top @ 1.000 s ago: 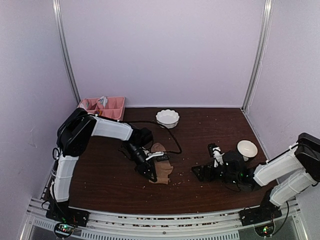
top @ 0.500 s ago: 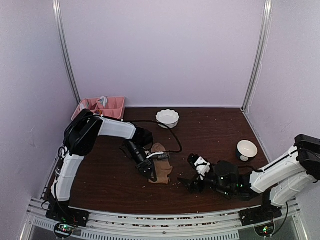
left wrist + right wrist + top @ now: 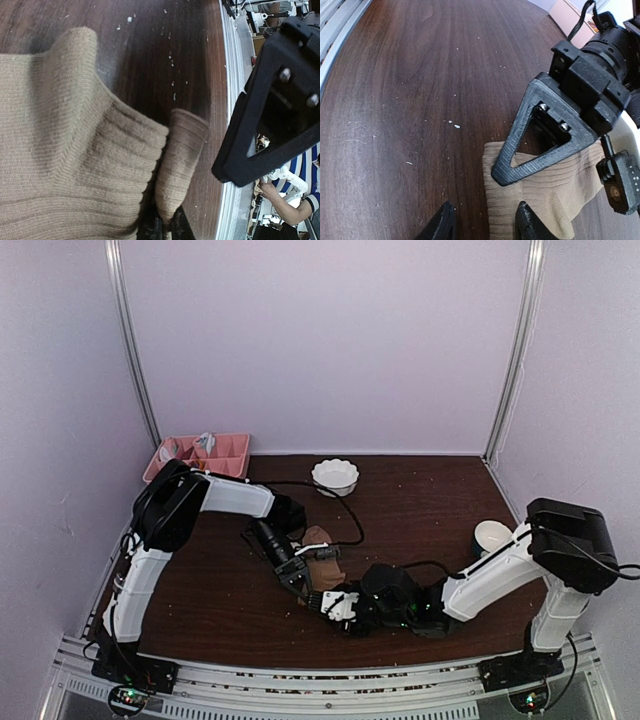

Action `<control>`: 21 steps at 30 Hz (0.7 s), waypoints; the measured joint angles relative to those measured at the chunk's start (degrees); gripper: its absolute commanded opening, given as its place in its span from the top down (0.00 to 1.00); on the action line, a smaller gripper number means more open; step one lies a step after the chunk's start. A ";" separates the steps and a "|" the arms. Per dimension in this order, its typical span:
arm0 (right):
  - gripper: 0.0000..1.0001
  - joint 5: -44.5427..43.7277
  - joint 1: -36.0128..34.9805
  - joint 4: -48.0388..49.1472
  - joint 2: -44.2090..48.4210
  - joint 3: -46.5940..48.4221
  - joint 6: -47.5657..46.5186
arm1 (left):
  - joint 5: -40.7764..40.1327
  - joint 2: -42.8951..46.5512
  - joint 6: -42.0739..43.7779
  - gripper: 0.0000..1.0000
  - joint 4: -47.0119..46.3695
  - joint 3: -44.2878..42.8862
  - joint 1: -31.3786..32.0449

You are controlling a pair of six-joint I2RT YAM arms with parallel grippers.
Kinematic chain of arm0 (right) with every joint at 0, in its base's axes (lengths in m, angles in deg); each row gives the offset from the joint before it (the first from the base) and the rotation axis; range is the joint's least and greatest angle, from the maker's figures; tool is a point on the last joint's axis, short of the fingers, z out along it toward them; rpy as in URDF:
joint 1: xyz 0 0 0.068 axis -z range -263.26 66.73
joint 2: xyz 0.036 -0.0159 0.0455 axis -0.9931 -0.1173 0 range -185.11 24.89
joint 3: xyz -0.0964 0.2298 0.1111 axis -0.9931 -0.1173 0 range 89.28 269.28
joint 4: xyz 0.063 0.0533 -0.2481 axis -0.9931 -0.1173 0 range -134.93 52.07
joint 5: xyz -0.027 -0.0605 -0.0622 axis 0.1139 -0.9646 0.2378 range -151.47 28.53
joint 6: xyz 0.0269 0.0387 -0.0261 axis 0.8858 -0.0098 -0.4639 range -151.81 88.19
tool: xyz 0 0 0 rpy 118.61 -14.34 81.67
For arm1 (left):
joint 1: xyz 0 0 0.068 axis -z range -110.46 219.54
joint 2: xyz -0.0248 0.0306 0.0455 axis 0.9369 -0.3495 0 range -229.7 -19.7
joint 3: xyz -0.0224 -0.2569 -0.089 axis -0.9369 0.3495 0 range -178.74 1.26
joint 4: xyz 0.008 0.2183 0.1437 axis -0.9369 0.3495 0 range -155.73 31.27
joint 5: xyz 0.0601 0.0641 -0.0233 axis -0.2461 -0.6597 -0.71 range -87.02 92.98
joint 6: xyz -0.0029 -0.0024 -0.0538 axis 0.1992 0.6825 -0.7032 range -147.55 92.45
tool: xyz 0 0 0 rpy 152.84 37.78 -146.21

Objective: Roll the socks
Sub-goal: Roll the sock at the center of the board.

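Near the middle of the tabletop [image 3: 200,590], the socks [image 3: 328,575] are lying flat, their long axis running away from the arm bases. The left gripper [image 3: 163,231] is pinching a ribbed fold tight. The right gripper [image 3: 487,220], jaws half spread, is straddling the socks' near edge and gripping nothing.

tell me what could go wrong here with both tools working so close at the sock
1. The right tool hovers with its jaws apart over the edge of the tan sock, right beside the left tool. The two may knock together.
2. The left tool pinches only a narrow fold of the sock, which could slip free once rolling starts.
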 measured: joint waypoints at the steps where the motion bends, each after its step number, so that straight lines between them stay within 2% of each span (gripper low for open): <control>1: 0.63 0.24 0.04 -0.35 -0.55 0.48 -0.59 | 0.00 0.00 -0.02 0.98 0.00 0.00 0.02; 7: 0.69 1.95 1.05 -1.95 -4.44 2.86 -3.37 | -0.20 -0.02 0.83 0.89 0.39 -0.11 0.02; 21: 0.64 1.55 2.36 -1.99 -5.22 3.98 -6.56 | -1.40 -0.35 2.91 0.90 2.60 -1.33 0.02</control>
